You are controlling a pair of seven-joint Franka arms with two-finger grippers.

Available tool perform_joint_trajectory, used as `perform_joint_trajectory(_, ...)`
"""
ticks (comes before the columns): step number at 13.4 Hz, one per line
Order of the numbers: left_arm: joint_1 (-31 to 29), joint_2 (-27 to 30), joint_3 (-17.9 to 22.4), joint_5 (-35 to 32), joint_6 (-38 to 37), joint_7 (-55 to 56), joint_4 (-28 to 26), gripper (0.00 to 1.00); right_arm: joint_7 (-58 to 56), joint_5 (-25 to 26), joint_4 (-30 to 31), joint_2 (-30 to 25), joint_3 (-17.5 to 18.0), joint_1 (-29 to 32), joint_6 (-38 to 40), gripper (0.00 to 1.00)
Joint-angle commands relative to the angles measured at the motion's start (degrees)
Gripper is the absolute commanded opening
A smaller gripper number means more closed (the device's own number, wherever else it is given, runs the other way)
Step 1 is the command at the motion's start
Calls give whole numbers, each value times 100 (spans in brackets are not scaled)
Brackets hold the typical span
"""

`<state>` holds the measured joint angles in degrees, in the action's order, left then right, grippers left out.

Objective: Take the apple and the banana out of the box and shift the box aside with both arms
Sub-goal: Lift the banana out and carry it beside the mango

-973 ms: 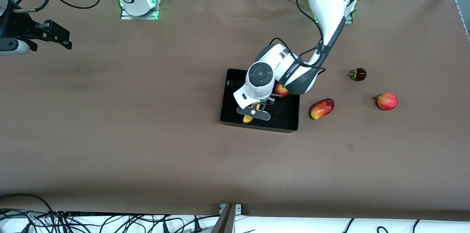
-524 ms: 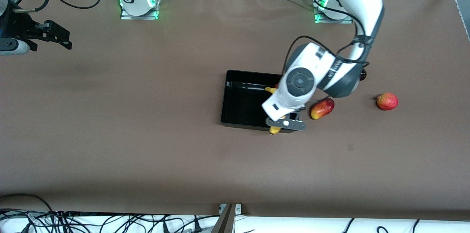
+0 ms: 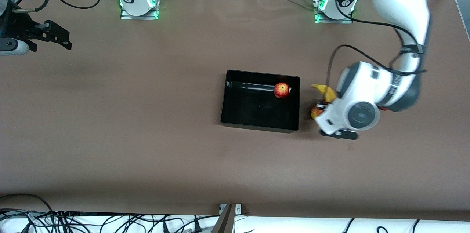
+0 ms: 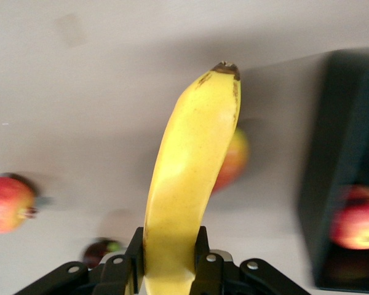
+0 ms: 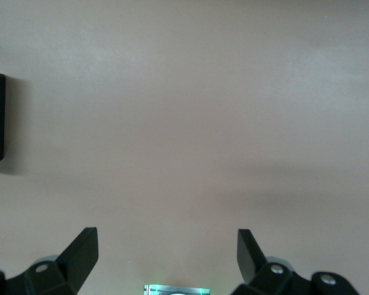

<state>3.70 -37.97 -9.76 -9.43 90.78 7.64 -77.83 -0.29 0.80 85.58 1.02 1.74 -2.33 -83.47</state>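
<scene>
Banana (image 4: 187, 184) up in the air, clamped at its lower end between the left tool's (image 4: 170, 270) two fingers, its dark tip pointing away from the wrist. In the front view the banana (image 3: 324, 91) pokes out from under the white wrist, and the left tool (image 3: 337, 134) hangs over bare worktop (image 3: 147, 152) just outside the box (image 3: 235, 113), off the wall that faces the left arm's end. Directly under the held fruit lies a red-yellow oval fruit (image 4: 232, 158), mostly covered by the wrist in the front view, where only a sliver of it (image 3: 314, 112) shows.

Box next: black, shallow, glossy walls, sitting flat mid-worktop. Its one occupant is the red apple (image 3: 281, 90), tucked in the corner closest to the left tool and toward the robots' bases; the rest of the floor is open.

From the left wrist camera, a second red apple (image 4: 6, 204) and a small dark fruit (image 4: 98, 251) lie on the worktop out past the tool, apart from each other.

Right tool (image 5: 167, 249) waits over the right arm's end of the worktop, fingers spread wide with nothing between them. In the front view the right tool (image 3: 55, 36) sits well apart from the box, with a broad stretch of brown worktop between.
</scene>
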Motion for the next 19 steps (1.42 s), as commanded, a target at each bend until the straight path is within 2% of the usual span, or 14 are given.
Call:
perform_joint_trajectory(1,-501,-289,-87,-671,18,-840,-92,0,-33,-89,-32,-5,10,39,-21,100)
perform_joint_trajectory(3,-721,-395,-87,-815,455,-1114,-336,0,-33,-89,-32,-5,10,48,-21,100)
perform_joint_trajectory(5,-888,-396,-87,-815,1149,-1203,-828,0,-33,-89,-32,-5,10,48,-21,100)
perform_joint_trajectory(7,-907,-395,-87,-815,1468,-1203,-1189,5,-33,-89,-32,-5,2,48,-21,100)
perform_joint_trajectory(8,-898,-387,-87,-815,1538,-1203,-1251,14,-33,-89,-32,-5,-24,39,-21,100)
perform_joint_trajectory(9,-889,-369,-87,-815,1539,-1203,-1235,63,-33,-97,-32,-5,-33,39,-21,100)
perform_joint_trajectory(10,-898,-343,-140,-806,1487,-1220,-1243,100,-33,-97,-32,-5,-33,39,-21,100)
perform_joint_trajectory(13,-618,68,-367,-727,838,-1115,-1069,100,-33,-97,-32,-5,-33,39,-21,100)
perform_joint_trajectory(16,-249,334,-982,-710,144,-1045,-533,100,-33,-89,-32,-5,-33,48,-29,100)
perform_joint_trajectory(19,585,325,-1037,-719,54,398,-417,100,-33,-89,-32,-5,-33,48,-38,100)
